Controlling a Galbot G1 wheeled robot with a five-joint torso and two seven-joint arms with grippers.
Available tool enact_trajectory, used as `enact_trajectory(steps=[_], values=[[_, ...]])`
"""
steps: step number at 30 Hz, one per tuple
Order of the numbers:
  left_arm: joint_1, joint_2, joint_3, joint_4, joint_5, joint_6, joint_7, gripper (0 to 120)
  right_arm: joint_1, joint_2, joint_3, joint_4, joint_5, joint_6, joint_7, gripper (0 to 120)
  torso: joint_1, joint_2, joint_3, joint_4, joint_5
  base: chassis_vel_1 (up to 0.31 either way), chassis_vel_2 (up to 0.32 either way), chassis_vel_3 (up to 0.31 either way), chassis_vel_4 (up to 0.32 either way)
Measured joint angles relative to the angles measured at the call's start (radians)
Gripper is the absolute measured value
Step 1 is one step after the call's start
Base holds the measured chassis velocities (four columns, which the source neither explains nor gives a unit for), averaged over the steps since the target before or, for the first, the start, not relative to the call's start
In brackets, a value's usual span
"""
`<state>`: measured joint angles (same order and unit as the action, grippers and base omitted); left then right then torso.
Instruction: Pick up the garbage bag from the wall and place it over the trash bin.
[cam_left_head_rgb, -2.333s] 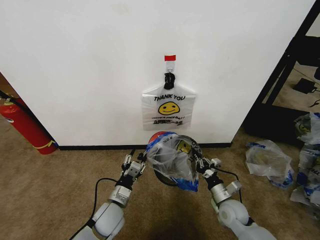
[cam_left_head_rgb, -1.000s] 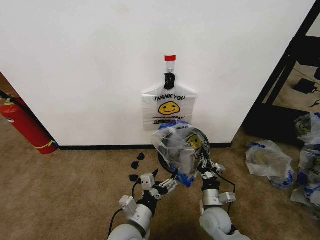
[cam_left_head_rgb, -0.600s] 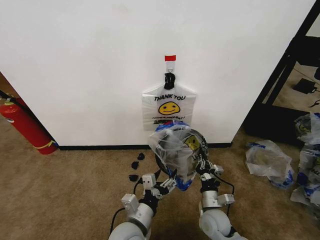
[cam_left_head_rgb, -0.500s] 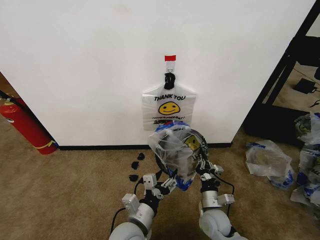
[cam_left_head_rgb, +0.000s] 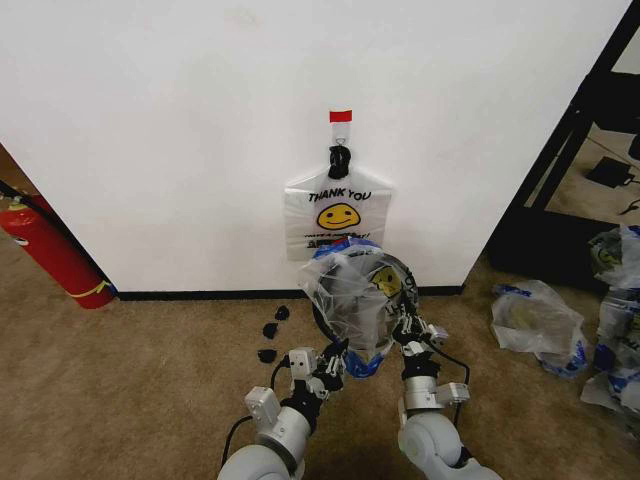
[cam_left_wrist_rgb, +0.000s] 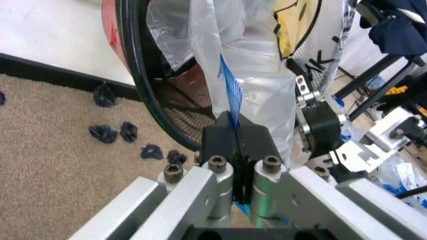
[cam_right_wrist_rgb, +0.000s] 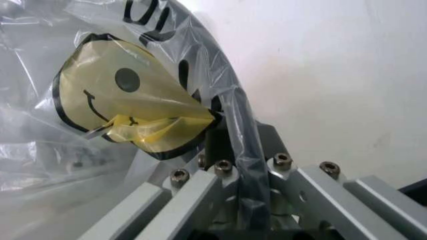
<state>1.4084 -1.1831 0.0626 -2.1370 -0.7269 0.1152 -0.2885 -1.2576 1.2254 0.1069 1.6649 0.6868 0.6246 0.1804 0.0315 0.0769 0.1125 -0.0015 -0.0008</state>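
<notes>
crinkly clear garbage bag (cam_left_head_rgb: 350, 300), round black trash bin (cam_left_wrist_rgb: 150, 107)

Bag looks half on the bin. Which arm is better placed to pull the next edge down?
Probably left: the left gripper pinches a free bag edge outside the bin rim; the right gripper already sits at the rim.

I count one see-through bag (cam_left_head_rgb: 350, 295) draped at one black bin (cam_left_head_rgb: 322, 322); one white THANK YOU bundle (cam_left_head_rgb: 337, 215) hanging on the wall (cam_left_head_rgb: 180, 140) under one red tape strip (cam_left_head_rgb: 340, 116); one fire extinguisher (cam_left_head_rgb: 50, 250) at the left; at least five small dark scraps (cam_left_head_rgb: 272, 330) on the carpet by the baseboard; at least three lumpy clear bags (cam_left_head_rgb: 537, 322) at the right, though the edge cuts them off and I cannot fix the number; two grippers, left (cam_left_head_rgb: 327, 365) and right (cam_left_head_rgb: 408, 328).
</notes>
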Motion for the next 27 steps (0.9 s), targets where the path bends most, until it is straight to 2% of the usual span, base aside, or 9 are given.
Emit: enact_trajectory(steps=[8,19,27], values=[[0.011,0.012,-0.005,0.001,0.002,-0.004,0.022,0,0.009,0.007,-0.003,0.002,0.020,0.000,0.008,0,0.000,0.000,0.000,0.0000,0.0000,0.000,0.000,0.000,0.000],[0.010,0.042,-0.035,0.041,0.011,-0.030,0.027,0,0.013,-0.030,-0.011,0.113,0.200,-0.076,0.122,0,0.000,0.000,0.000,0.0001,-0.0001,0.000,0.000,0.000,0.000],[-0.017,0.039,-0.041,0.092,0.028,-0.050,0.031,0,-0.019,-0.050,-0.014,0.172,0.291,-0.131,0.107,0,0.000,0.000,0.000,0.0000,0.0000,0.000,0.000,0.000,0.000]])
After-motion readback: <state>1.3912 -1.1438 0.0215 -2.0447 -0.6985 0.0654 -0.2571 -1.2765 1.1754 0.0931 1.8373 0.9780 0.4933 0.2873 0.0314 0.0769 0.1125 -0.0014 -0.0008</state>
